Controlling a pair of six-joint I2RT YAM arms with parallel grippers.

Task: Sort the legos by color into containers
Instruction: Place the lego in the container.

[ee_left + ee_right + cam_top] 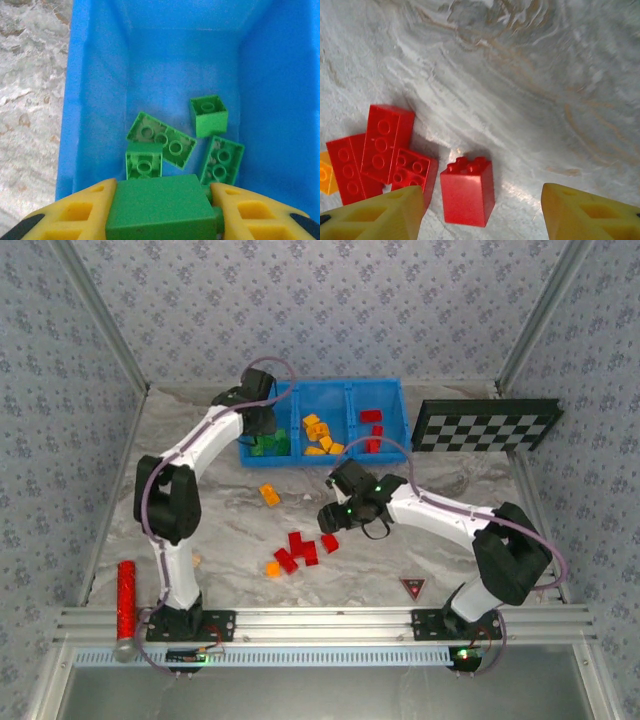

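Since left wrist has left jaws clamped on green brick (160, 207) above green compartment (185, 65), a high release could bounce it off the pile (160, 140) | right wrist: right jaws apart, either side of red brick (467, 192) on its side; crowding red neighbours (385, 145) may snag | top: marbled counter (240, 540), papered walls (330, 300), blue bin (330, 384) at far edge

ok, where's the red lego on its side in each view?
Top external: red lego on its side, near picture centre, just below the right tool.
Right wrist: same lego, bottom centre, lying studs-sideways.
Shared landmark: flat red legos piled just left of it.
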